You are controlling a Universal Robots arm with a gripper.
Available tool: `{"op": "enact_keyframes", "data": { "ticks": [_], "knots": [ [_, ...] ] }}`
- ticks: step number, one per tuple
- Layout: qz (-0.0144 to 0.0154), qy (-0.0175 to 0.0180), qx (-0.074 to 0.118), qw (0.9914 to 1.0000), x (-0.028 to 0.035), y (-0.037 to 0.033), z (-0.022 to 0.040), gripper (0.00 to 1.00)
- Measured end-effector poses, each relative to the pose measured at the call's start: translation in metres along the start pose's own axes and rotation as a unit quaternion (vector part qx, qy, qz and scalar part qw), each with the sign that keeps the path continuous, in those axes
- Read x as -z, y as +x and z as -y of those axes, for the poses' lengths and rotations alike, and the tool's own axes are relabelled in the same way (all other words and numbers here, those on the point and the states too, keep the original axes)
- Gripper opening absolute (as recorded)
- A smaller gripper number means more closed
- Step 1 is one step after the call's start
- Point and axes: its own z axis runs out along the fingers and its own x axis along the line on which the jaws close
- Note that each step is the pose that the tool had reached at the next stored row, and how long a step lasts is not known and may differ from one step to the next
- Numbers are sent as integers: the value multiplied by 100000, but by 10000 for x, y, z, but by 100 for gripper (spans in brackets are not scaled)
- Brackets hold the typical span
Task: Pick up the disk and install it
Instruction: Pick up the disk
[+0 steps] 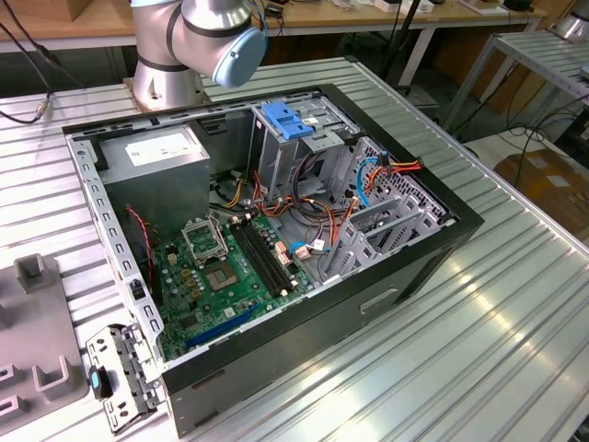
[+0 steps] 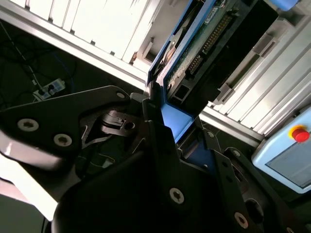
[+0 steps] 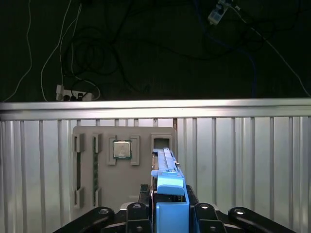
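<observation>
Clamped the disk (image 3: 167, 179) edge-on in the gripper (image 3: 170, 216), black fingers (image 3: 201, 212) pressed against its two faces, blue rail toward the first wrist camera. Exposed its green circuit board and connector in the second wrist view. Stood over a grey tray (image 3: 104, 184) carrying a processor chip (image 3: 122, 149), on the ribbed metal table (image 3: 243, 160); could not tell whether it touched the tray. Logged in the exterior view: open case (image 1: 414, 267) holding motherboard (image 1: 221, 276), power supply (image 1: 156, 152) and blue latch plate (image 1: 287, 120); arm (image 1: 166, 74) mounted just beside the case.
</observation>
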Motion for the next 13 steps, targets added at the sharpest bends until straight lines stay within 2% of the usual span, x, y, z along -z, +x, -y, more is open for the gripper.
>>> {"op": "enact_keyframes", "data": {
  "ticks": [13],
  "knots": [
    [0,3,-1,100000,292,9,1,37]
  ]
}}
